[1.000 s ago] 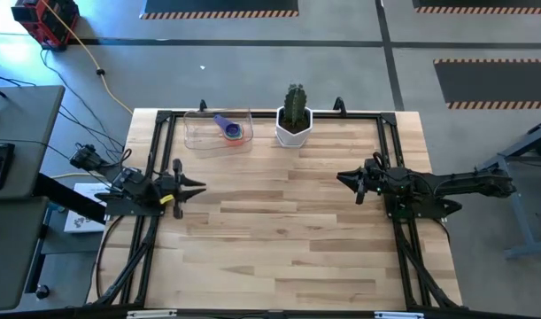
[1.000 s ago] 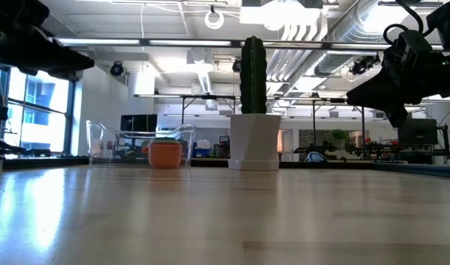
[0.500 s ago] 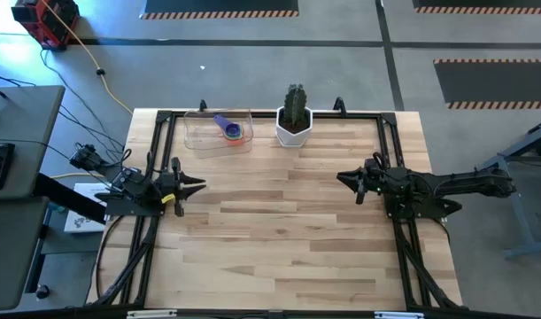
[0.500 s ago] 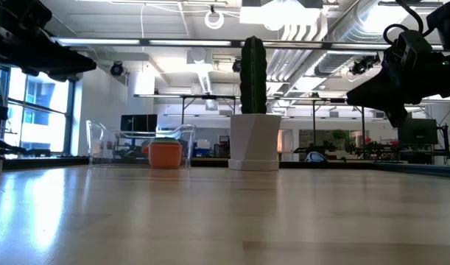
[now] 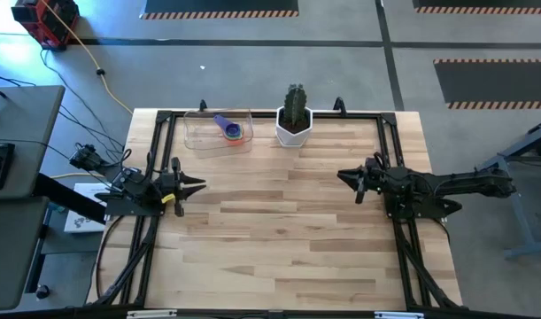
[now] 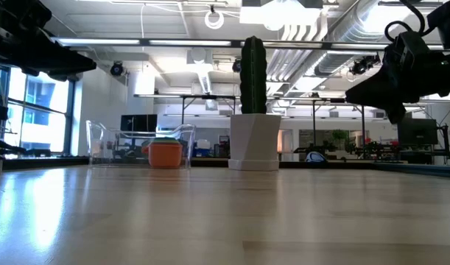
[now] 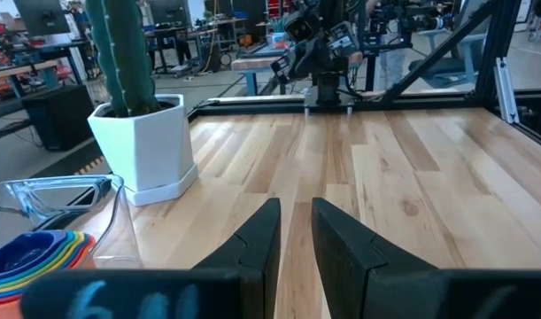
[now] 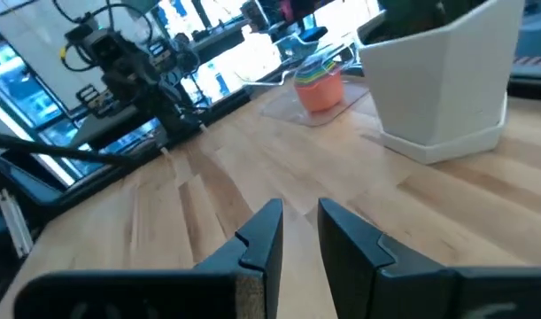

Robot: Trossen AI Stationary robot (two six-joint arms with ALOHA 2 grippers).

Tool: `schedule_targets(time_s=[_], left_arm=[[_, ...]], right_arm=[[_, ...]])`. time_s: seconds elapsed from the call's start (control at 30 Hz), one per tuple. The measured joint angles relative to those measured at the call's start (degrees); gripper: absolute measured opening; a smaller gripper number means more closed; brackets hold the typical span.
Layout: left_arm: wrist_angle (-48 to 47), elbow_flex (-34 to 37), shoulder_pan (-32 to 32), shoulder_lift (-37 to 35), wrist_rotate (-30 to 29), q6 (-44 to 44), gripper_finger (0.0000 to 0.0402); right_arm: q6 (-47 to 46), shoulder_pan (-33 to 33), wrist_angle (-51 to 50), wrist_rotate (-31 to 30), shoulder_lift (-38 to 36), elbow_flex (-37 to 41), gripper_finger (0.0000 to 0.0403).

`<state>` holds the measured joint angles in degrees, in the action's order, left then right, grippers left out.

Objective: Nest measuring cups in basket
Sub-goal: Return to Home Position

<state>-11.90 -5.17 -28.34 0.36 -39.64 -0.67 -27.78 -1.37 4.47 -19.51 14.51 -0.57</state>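
Cups (image 5: 232,131) I see nested in clear basket (image 5: 199,142), far-left table edge | white cactus pot (image 5: 294,128) just beside it | left gripper (image 5: 197,185), right gripper (image 5: 343,177) well apart, mid-table, jaws slightly parted, empty

Cactus (image 5: 294,105) in white hex pot (image 5: 293,129) at table's (image 5: 288,230) far edge, upright.

No readable text, label, brand, number or sign shows in any view.
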Motion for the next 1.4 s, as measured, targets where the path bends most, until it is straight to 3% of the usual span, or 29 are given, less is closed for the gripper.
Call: schedule_targets(time_s=[0.3,0.83,1.4], left_arm=[[0.0,0.0,0.0,0.0,0.0,0.0,0.0058],[0.0,0.0,0.0,0.0,0.0,0.0,0.0058],[0.0,0.0,0.0,0.0,0.0,0.0,0.0058]], right_arm=[[14.9,-0.1,9.2,13.4,-0.1,-2.3,0.0067],[19.5,0.0,6.1,6.6,-9.1,-2.5,0.0067],[17.8,0.0,2.4,7.7,-12.4,0.0,0.0067]])
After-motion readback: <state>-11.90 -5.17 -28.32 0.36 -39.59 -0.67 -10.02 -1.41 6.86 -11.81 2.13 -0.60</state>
